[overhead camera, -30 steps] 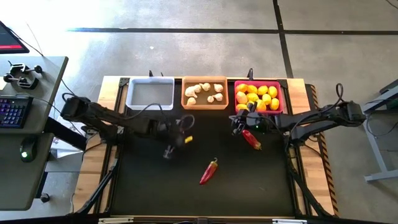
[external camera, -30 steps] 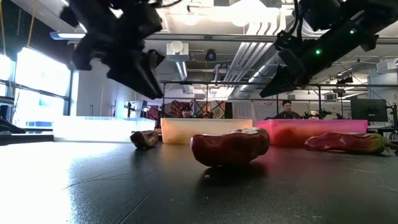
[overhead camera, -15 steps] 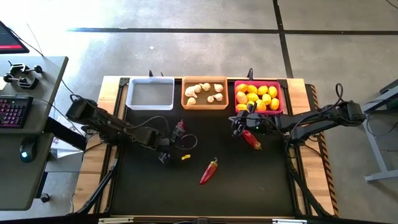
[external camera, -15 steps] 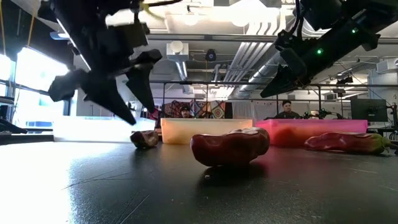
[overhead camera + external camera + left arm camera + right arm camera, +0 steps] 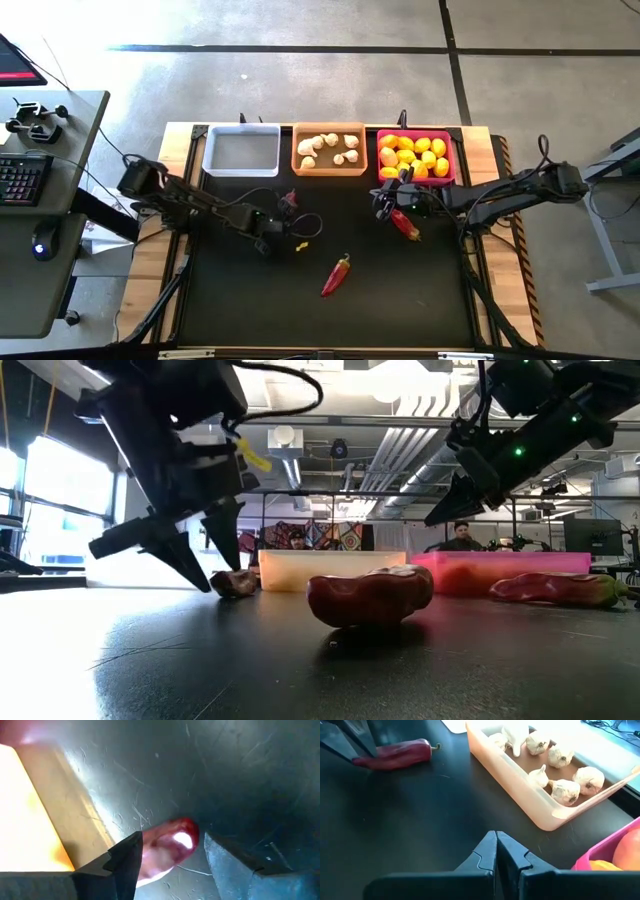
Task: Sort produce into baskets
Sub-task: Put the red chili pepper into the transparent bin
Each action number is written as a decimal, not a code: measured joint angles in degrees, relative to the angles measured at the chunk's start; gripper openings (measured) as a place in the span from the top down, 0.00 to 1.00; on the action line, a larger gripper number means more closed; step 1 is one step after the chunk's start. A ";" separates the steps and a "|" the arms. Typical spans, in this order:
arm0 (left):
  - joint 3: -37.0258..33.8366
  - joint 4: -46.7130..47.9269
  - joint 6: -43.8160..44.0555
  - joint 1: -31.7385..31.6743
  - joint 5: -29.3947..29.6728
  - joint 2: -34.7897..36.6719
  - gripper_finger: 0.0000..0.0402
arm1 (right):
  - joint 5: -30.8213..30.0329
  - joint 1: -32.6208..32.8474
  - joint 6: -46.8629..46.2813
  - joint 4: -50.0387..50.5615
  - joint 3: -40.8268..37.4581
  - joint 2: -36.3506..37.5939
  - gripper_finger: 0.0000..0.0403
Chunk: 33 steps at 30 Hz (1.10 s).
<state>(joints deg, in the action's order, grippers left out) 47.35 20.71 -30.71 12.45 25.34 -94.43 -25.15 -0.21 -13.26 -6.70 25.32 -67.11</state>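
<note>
A dark red chili point(image 5: 172, 845) lies on the black table close to the orange basket point(image 5: 329, 149), which holds garlic bulbs point(image 5: 560, 757). My left gripper point(image 5: 170, 847) is open and low over this chili, one finger on each side of its end point(image 5: 235, 584). Two more chilies lie on the table, one mid-table point(image 5: 337, 274) and one point(image 5: 405, 224) beside my right gripper point(image 5: 383, 207). That gripper hangs shut and empty above the table near the pink basket point(image 5: 417, 156) of lemons. The white basket point(image 5: 241, 150) stands at the far left. My left gripper comes at the chili slanting down, its fingers point(image 5: 125, 857) astride the chili's rounded end point(image 5: 182, 837). The chili lies flat on the table. I cannot tell whether either finger touches it.
The three baskets stand in a row along the table's far edge. The black mat point(image 5: 250, 300) is bare toward the near edge on both sides of the mid-table chili. People sit in the room beyond the table in the low view.
My left gripper has sunk toward the table and the chili by the orange basket, rolling as it went, and its fingers have stayed open. The chilies have stayed where they were.
</note>
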 joint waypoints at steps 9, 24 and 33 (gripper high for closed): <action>0.00 -1.60 -1.16 -1.99 -1.20 -1.96 0.63 | 0.00 0.00 0.15 -0.44 0.00 0.00 1.00; -0.07 -2.38 0.18 -1.84 -0.86 0.84 0.92 | 0.31 0.00 0.17 -0.42 0.00 0.00 1.00; 4.84 11.47 10.78 -7.94 1.97 13.78 0.91 | 0.50 0.00 0.15 -0.41 0.00 0.00 1.00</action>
<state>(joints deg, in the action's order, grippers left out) 52.19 32.17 -19.93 4.51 27.31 -80.65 -24.64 -0.21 -13.10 -7.11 25.32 -67.11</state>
